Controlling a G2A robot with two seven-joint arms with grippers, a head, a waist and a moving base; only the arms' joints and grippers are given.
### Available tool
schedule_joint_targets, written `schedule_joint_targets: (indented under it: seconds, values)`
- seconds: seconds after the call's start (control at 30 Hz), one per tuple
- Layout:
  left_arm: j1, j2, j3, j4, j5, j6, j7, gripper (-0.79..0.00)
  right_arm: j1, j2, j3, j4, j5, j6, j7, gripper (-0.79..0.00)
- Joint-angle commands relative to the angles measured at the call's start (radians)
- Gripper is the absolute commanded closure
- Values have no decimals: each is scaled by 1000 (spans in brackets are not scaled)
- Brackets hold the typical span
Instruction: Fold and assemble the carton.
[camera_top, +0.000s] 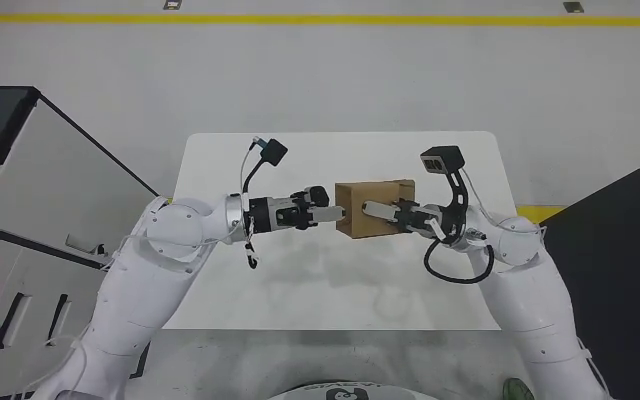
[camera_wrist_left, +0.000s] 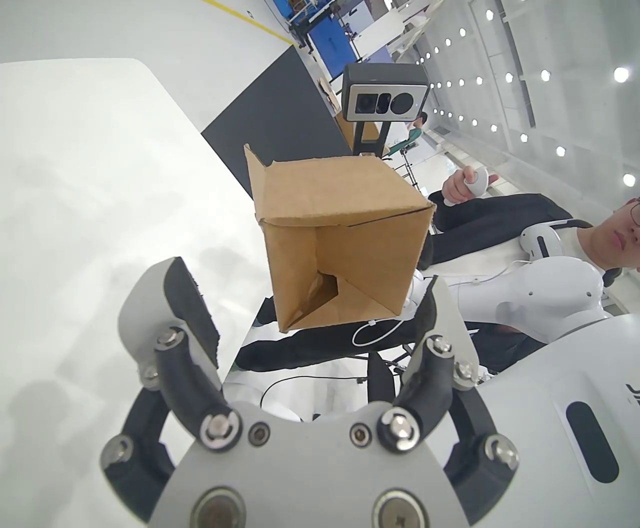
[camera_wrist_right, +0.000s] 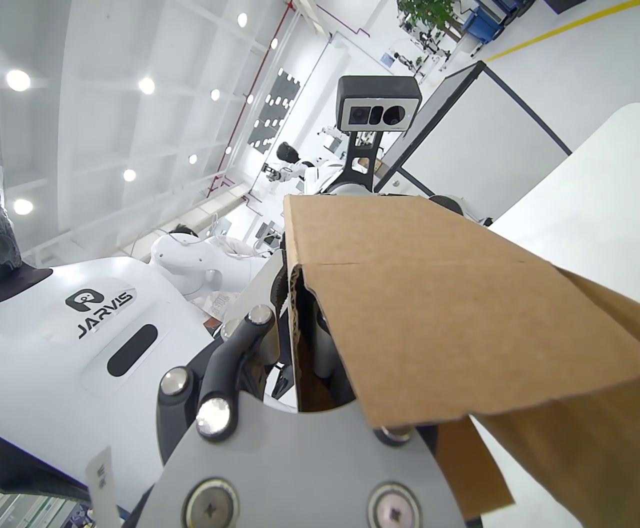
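Worktop (camera_top: 300, 290): The white worktop lies beneath both arms. The carton is raised over its middle rather than resting on it, which leaves every face open to reach.
Right arm (camera_top: 455, 225): It comes in at the carton's open end. Its jaws pinch one side wall, with one finger (camera_wrist_right: 267, 345) outside and another inside. This grip looks like the anchor that holds the box steady and turned toward the other arm.
Left arm (camera_top: 265, 213): It sits level with the carton's opposite end and just short of it. Its jaws are spread wide and hold nothing, seemingly lined up to press on the folded flaps.
Carton (camera_wrist_left: 340, 220): Brown cardboard, already squared into a box, held on its side between the two arms.
Folded end (camera_wrist_left: 370, 280): The flaps are turned inward, facing the left arm, but they are not flush, so the closing looks unfinished.
Gap (camera_wrist_left: 327, 287): A small dark opening shows where the flaps meet, the likely spot for a push.
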Motion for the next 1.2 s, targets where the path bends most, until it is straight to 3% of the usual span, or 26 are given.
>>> schedule_joint_targets:
  seconds: [0.0, 1.17]
  values:
    - [6, -1, 7, -3, -2, -5, 12, -785, -2, 0, -10, -9, -20, 8, -23, 0]
    - [-21, -2, 47, 8, 18, 48, 10, -785, 21, 8, -75, 15, -60, 2, -98, 0]
